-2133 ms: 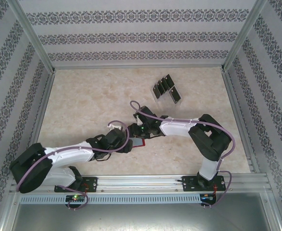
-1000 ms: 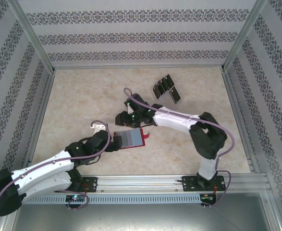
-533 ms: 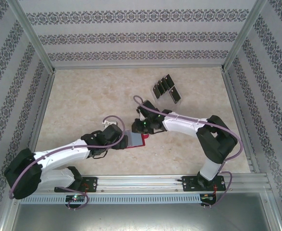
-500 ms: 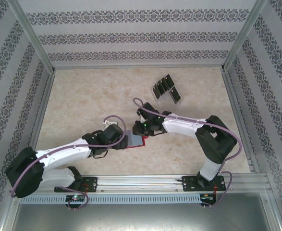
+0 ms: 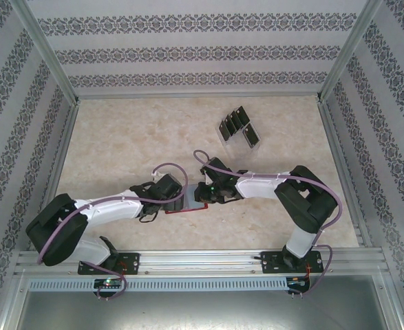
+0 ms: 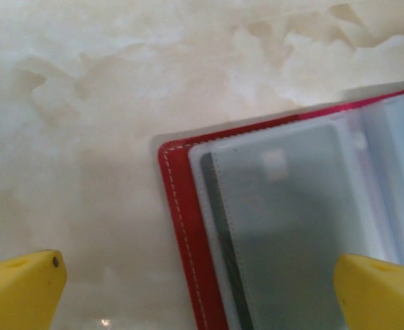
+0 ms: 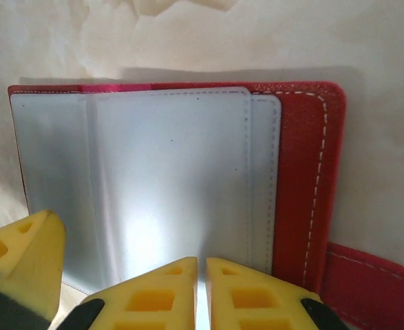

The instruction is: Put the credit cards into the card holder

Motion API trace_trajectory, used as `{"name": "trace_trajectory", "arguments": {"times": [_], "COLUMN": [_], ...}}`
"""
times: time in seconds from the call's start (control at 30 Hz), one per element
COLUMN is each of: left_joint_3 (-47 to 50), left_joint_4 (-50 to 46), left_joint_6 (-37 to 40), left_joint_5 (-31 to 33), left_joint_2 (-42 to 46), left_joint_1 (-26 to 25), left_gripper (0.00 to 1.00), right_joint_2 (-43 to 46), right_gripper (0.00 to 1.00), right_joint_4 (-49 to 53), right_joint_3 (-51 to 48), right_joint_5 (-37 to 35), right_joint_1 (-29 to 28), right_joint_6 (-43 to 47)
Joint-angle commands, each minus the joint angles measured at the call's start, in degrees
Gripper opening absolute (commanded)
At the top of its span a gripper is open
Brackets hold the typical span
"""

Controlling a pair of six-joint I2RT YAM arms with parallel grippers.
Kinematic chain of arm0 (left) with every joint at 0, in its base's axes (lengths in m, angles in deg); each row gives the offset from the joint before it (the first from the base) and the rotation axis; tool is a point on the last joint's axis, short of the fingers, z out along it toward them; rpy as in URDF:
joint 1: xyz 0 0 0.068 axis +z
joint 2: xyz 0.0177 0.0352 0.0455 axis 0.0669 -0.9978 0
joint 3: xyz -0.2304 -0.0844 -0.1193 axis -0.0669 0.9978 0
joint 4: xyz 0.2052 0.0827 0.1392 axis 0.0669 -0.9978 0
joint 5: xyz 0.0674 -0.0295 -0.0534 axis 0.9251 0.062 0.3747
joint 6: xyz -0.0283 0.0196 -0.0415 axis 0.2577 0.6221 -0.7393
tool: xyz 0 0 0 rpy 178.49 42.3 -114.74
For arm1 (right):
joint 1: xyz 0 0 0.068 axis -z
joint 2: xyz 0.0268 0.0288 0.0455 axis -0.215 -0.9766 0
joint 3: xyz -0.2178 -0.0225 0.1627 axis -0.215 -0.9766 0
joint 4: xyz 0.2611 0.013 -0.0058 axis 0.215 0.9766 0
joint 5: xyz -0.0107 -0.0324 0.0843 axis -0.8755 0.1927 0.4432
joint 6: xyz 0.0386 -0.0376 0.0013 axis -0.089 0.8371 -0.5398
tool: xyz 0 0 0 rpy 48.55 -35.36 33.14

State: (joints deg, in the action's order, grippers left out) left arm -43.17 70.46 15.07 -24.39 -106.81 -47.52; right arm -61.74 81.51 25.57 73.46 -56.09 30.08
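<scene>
Two arms meet a bit near of ctr on the marble-look table (image 5: 119, 151), both bent in over the card holder (image 5: 193, 200). It lies open and flat, its clear grey-blue sleeves (image 7: 167, 179) facing up and the red cover (image 7: 305, 172) showing as a rim round them. L gripper (image 5: 176, 195) comes at it from the left and R gripper (image 5: 206, 194) from the right, so the holder sits btw. the two wrists.

L wrist view: the yellow fingertips (image 6: 23, 289) stand wide apart w/ nothing clamped. One is over bare table, the other over the sleeves. A corner of the holder, red w/ white stitching, lies btw. them. Can't tell if the tip over the sleeves touches them.

R wrist view: the yellow pads (image 7: 153, 292) sit together w/ only a thin slit left, right at the edge of the top sleeve. Can't tell whether a sleeve leaf is nipped in that slit. A red snap tab (image 7: 374, 282) sticks out from the cover's stitched edge, just beside one pad.

Credit cards (image 5: 237, 126): black, standing tilted in a short row, far and right of ctr. They are well apart from the holder and from both grippers.
</scene>
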Motion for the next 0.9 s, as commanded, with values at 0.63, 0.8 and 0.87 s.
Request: {"name": "trace_trajectory", "arguments": {"times": [0.63, 0.8, 0.87], "left_joint_3": [5.8, 5.81, 5.97], "left_joint_4": [-2.67, -2.94, -2.93], "left_joint_6": [-2.04, -1.88, -1.86], "left_joint_5": [0.91, 0.73, 0.64], "left_joint_2": [4.62, 5.42, 6.1], "left_joint_1": [3.67, 3.73, 3.68], "left_gripper": [1.0, 1.0, 1.0], "right_joint_2": [1.74, 9.08, 10.79], "right_gripper": [0.2, 0.33, 0.37], "right_joint_4": [1.24, 8.39, 12.12], "right_joint_3": [-0.2, 6.6, 10.18], "right_joint_5": [-0.31, -1.51, -3.24], "right_joint_1": [2.6, 5.81, 8.06], "right_joint_6": [-0.27, 4.34, 7.09]}}
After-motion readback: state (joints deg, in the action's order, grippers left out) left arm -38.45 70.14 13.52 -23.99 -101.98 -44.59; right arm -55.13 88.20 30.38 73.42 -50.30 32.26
